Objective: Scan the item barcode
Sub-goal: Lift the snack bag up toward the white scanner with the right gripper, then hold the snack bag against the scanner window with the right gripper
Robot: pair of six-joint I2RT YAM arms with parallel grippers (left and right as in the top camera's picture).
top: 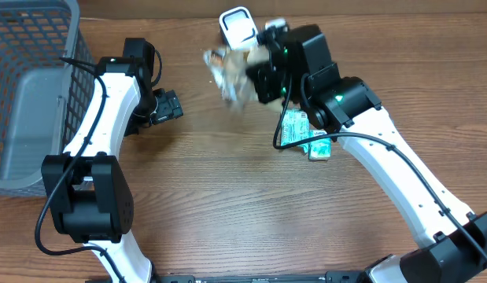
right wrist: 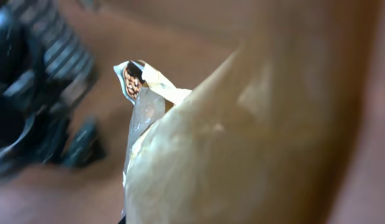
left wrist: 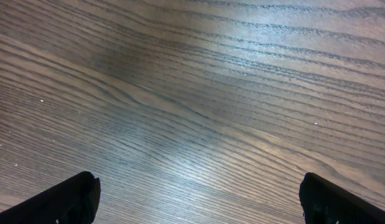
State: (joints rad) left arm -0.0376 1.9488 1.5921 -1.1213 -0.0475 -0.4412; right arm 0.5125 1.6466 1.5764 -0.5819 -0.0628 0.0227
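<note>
We log the wood table (top: 227, 228) and the grey basket (top: 23, 94) at far left. The left gripper (top: 168, 106) hangs over bare wood, jaws wide apart, nothing between them. The right gripper (top: 263, 71) is clamped on the snack packet (top: 230, 75), which is up off the table at far centre, just near of the white scanner (top: 237, 27). We judge the packet light, soft, crinkly film (slippery, crushes easily), best pinched at a crimped end seam. Its long axis seems to run leftward out of the jaws, free end away from them. Blur hides the barcode face.
</note>
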